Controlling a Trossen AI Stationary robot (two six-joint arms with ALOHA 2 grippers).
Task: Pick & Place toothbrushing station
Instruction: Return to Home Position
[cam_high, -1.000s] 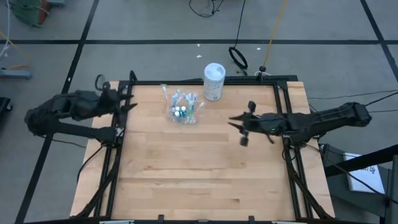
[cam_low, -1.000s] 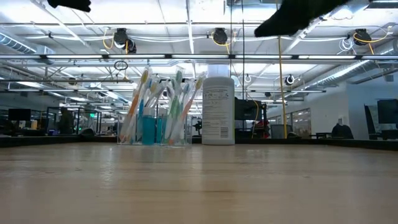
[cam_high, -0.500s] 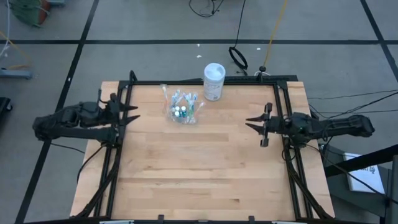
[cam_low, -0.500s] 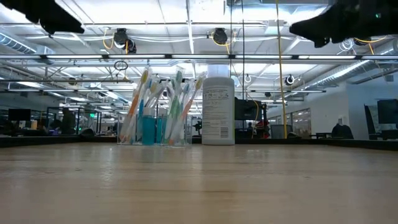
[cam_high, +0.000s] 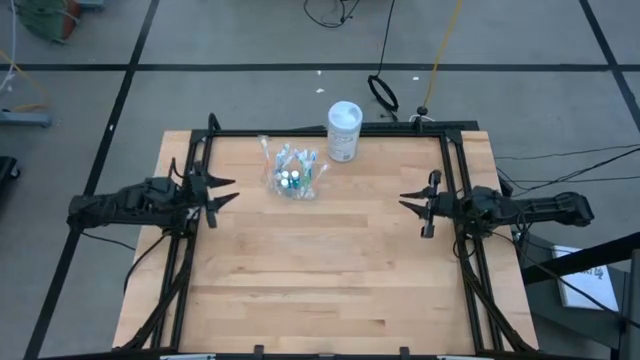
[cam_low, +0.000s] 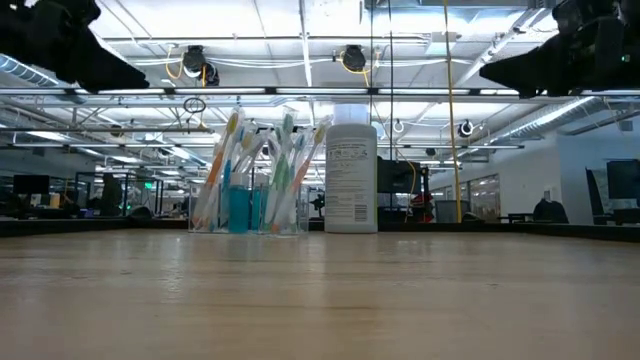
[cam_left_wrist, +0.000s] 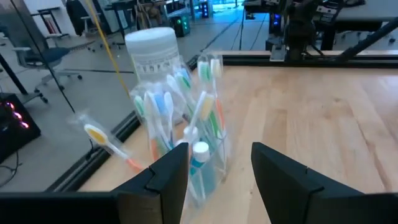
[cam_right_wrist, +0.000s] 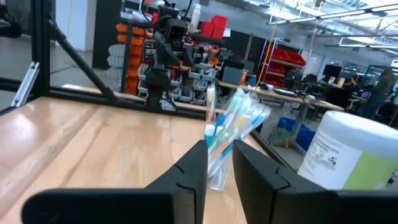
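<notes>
Hovering at table sides: my left claw wide apart, my right claw narrowly apart, both empty; toothbrushes stand in cup.

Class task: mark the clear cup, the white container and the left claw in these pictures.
clear cup (cam_low: 262, 218): low view, on its front wall.
white container (cam_low: 351, 180): low view, on its printed label.
left claw (cam_high: 228, 190): high view, midway between its fingertips.
</notes>
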